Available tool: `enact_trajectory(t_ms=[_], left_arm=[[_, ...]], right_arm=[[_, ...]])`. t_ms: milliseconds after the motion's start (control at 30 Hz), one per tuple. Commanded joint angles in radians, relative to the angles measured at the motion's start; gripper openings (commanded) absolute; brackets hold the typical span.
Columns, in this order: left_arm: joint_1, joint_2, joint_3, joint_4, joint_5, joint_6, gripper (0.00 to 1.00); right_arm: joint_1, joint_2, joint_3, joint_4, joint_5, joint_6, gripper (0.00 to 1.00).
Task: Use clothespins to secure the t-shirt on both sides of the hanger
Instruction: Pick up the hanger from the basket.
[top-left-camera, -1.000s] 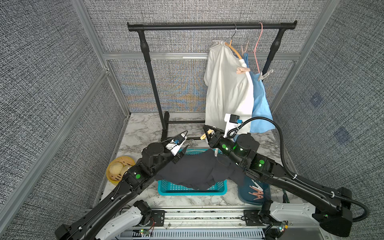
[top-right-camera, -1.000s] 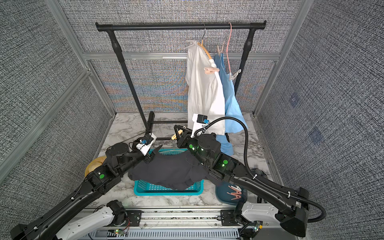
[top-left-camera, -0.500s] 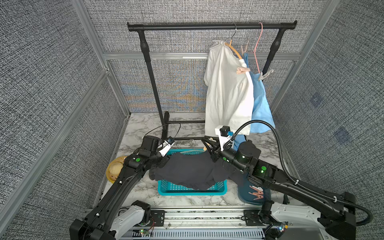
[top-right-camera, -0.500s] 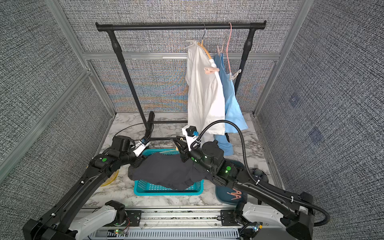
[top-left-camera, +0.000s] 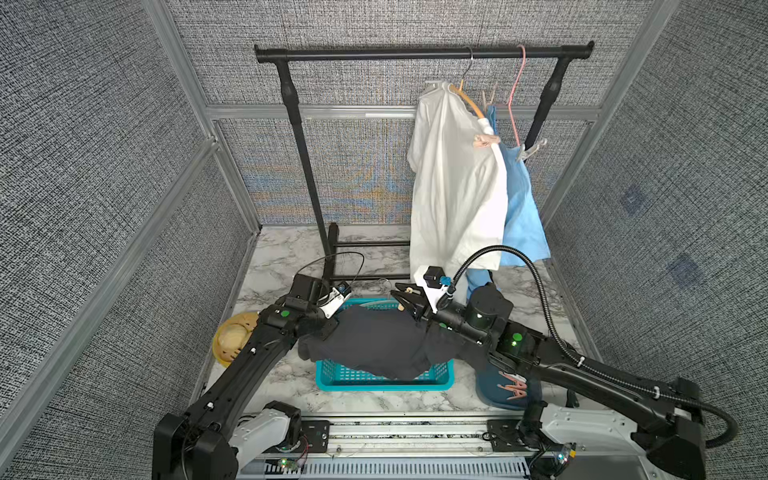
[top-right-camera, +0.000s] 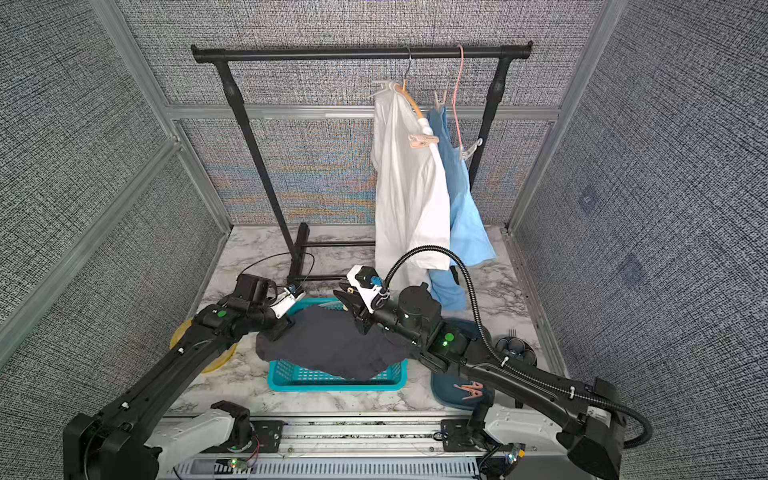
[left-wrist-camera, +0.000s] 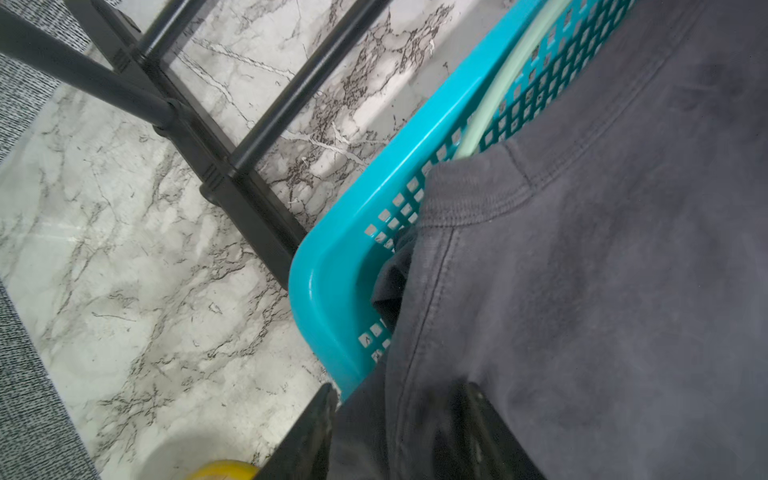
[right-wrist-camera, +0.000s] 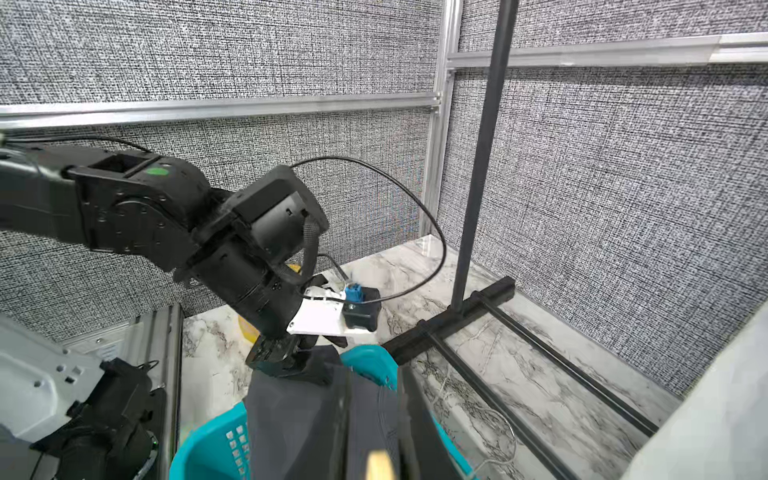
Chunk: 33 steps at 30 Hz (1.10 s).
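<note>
- Lower than a second ago: left gripper (left-wrist-camera: 399, 395), down from above the back of the teal basket (top-left-camera: 382, 384) to the left end of the dark t-shirt (top-left-camera: 382, 345); right gripper (top-left-camera: 401, 297) also down, closer to the collar
- Left jaws about half open, one on each side of a fold of shirt near the shoulder seam; no firm pinch visible yet
- Right jaws nearly closed on what looks like a beige clothespin (right-wrist-camera: 380, 463), just above the collar edge
- Shirt draped across the basket, spilling over both ends; pale green hanger (left-wrist-camera: 486, 116) mostly buried beneath, only a strip of one arm showing by the basket's back wall, running under the collar
- Spare clothespins (top-left-camera: 513, 386), salmon pink, in a dark blue dish (top-left-camera: 484, 390) on the marble table (top-left-camera: 291, 257), partly under the right arm
- Behind, a black rack (top-left-camera: 415, 52) with a white shirt (top-left-camera: 453, 187) and a blue shirt (top-left-camera: 519, 208), each already pegged
- Likely step: steadying the shirt with the left gripper while bringing the peg to one shoulder
- Risk: peg biting cloth alone and missing the hanger, through the hanger lying hidden under the fabric
- Risk: shirt dragged off the hanger, or the light basket tipped, from a pull on one end only
- Risk: peg twisting out of the narrow right grip on contact with thick folds
</note>
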Motion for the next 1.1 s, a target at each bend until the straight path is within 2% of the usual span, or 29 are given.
enact_trajectory(t_ms=[0,200,333,433,500,567,633,833,933,1067], left_arm=[[0.001,0.015,-0.010,0.049,0.045,-0.018,0.48],[0.001,0.033,-0.051,0.132,0.071,-0.034,0.34],[0.001,0.064,-0.054,0.147,0.090,-0.032,0.30],[0.001,0.081,-0.051,0.147,0.105,-0.029,0.22],[0.001,0.085,-0.044,0.140,0.109,-0.027,0.12],[0.001,0.078,-0.025,0.118,0.111,-0.027,0.08],[0.001,0.064,-0.004,0.092,0.123,-0.030,0.03],[0.001,0.004,0.039,0.054,0.190,-0.034,0.00],[0.001,-0.037,0.057,0.053,0.258,-0.018,0.00],[0.001,-0.090,0.113,0.044,0.302,-0.074,0.00]], right_arm=[[-0.001,0.004,0.005,0.043,-0.036,-0.037,0.00],[0.000,0.013,-0.004,0.049,-0.072,-0.091,0.00],[-0.002,0.016,-0.019,0.064,-0.094,-0.137,0.00],[-0.006,0.021,-0.032,0.089,-0.131,-0.165,0.00],[-0.011,0.025,-0.038,0.099,-0.150,-0.184,0.00],[-0.020,0.028,-0.040,0.109,-0.184,-0.207,0.00],[-0.033,0.034,-0.045,0.124,-0.260,-0.234,0.00],[-0.081,0.098,-0.036,0.190,-0.528,-0.293,0.00],[-0.080,0.142,-0.020,0.232,-0.583,-0.303,0.00],[-0.080,0.205,0.033,0.244,-0.661,-0.300,0.00]])
